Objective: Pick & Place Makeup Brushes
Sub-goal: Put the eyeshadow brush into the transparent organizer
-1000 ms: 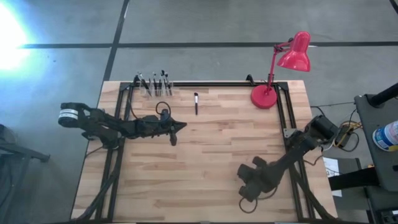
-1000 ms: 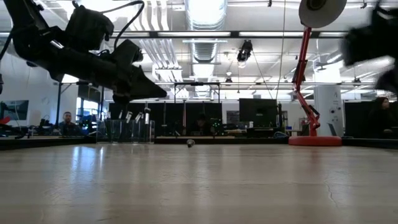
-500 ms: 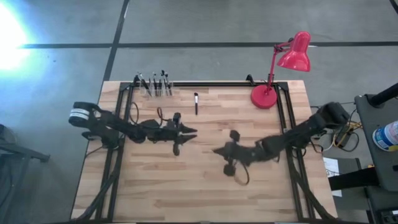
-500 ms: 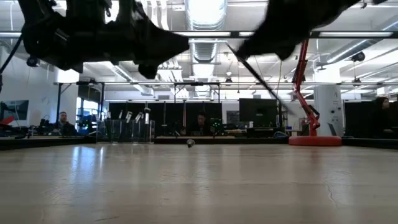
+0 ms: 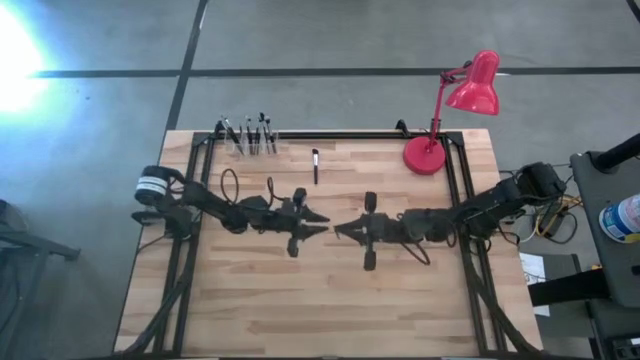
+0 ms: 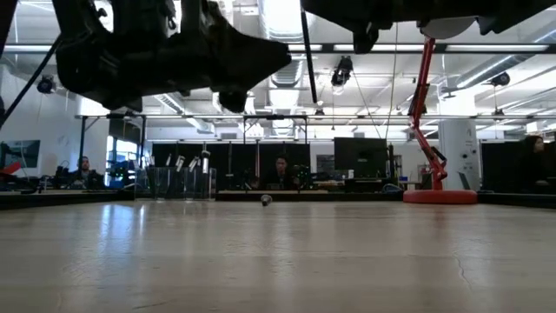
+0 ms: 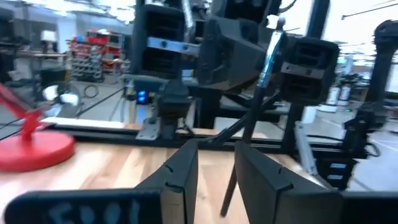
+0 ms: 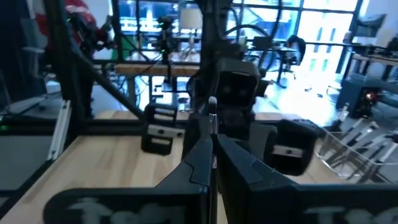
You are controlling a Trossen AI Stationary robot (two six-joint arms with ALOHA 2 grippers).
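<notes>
Above the table (image 5: 400,290), right gripper (image 5: 338,229) apparently pinches a brush (image 7: 264,59).

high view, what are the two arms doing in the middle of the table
The arms meet tip to tip over the table's centre, in what looks like a handover. The right hand is shut on a makeup brush, holding it up off the wood. The left hand faces it with fingers open, and the brush's lower end appears to hang just beyond and below their tips. A loose brush lies near the far edge, and a clear holder there has more.
</notes>
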